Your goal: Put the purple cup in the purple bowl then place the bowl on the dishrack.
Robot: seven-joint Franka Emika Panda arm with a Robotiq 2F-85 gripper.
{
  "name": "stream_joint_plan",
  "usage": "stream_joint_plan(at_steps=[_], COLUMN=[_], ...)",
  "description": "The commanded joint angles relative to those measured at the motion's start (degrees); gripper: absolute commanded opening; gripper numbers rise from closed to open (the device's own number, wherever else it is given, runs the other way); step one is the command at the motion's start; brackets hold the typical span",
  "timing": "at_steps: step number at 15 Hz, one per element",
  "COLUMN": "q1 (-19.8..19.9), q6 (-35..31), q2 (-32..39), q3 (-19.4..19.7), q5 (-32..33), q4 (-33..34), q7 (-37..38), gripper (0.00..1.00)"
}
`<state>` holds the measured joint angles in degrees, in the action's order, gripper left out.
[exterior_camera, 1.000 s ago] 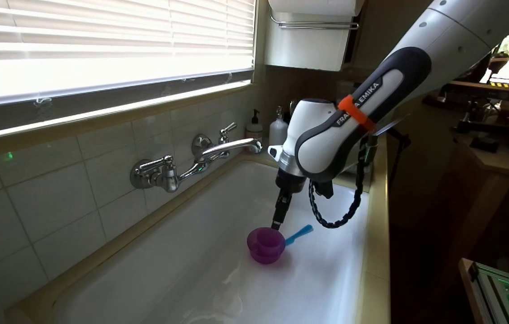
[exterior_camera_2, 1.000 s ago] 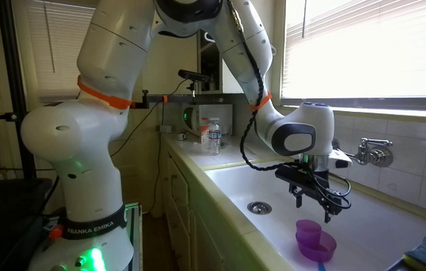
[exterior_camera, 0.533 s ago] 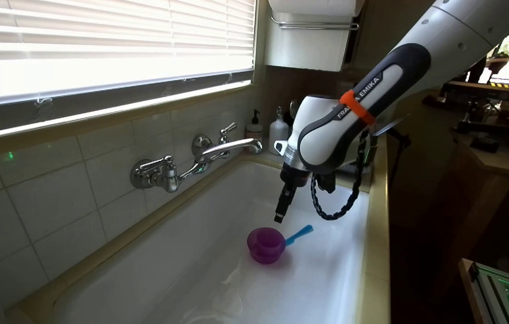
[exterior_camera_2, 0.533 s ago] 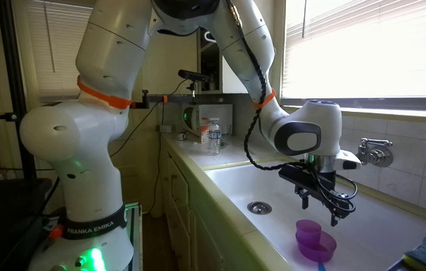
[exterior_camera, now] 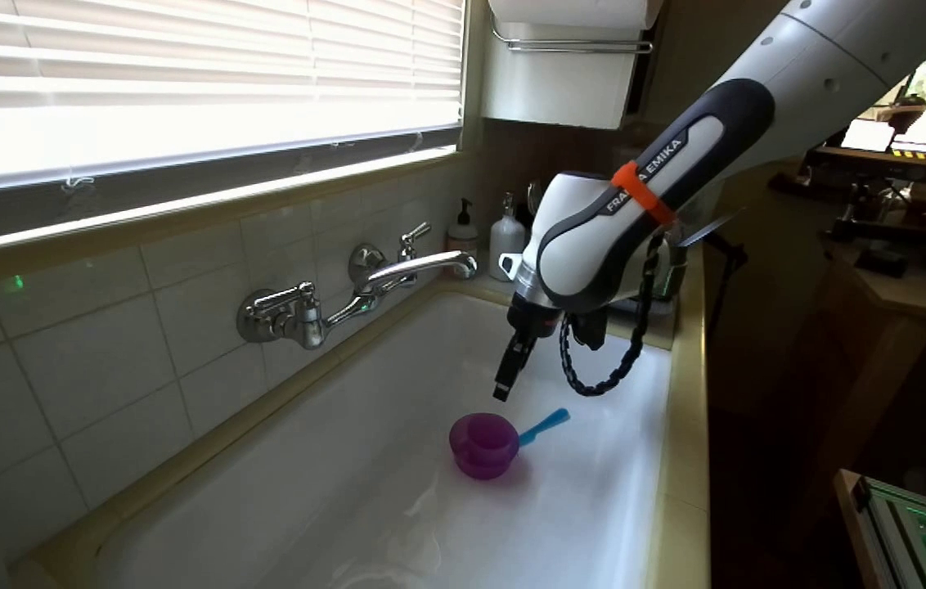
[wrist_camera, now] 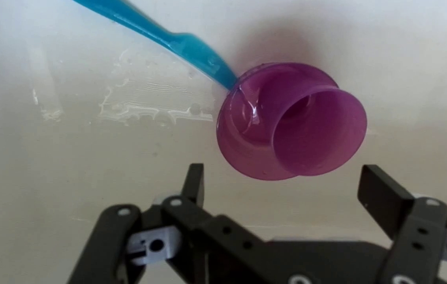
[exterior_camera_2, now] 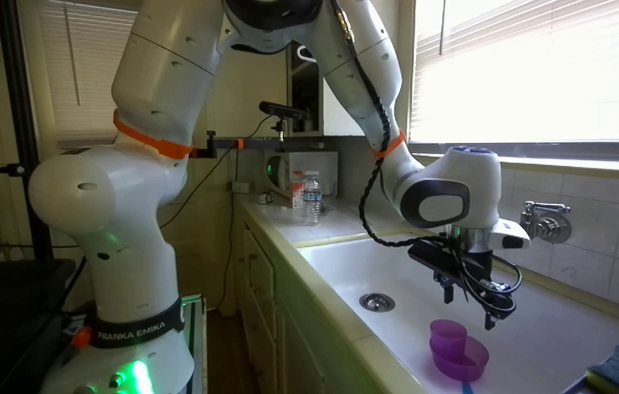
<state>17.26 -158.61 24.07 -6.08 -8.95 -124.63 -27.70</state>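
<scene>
The long white enamel-looking sink [exterior_camera: 332, 491] seems wet, so things may skid. My black two-fingered claw [exterior_camera_2: 469, 312] hangs above, spread wide and empty. If I grip the round purple plastic bowl [wrist_camera: 243, 138] crookedly, the narrow purple plastic cup [wrist_camera: 318, 130], off-centre inside, could topple; the thin blue plastic-looking utensil [wrist_camera: 184, 46], ending at the bowl's edge, might snag.

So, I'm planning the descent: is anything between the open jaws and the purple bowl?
In the wrist view, nothing visible stands between the jaws and the nearest rim of the purple bowl. The purple cup inside rises above the rim at right; the blue utensil extends from the far side.
</scene>
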Motion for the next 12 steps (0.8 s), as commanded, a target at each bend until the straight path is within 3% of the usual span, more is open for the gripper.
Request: stream_joint_plan(at_steps=[1, 4, 12], q1=[2.8, 4.6, 5.7], q6=[-3.7, -4.9, -1.9], q2=[4.6, 8.0, 14.5], q3=[-2.3, -3.4, -1.6], q5=[-6.4, -8.1, -4.5], q4=[4.1, 7.2, 12.3], q7=[1.0, 0.8, 2.3], gripper=[1.00, 1.00, 1.00])
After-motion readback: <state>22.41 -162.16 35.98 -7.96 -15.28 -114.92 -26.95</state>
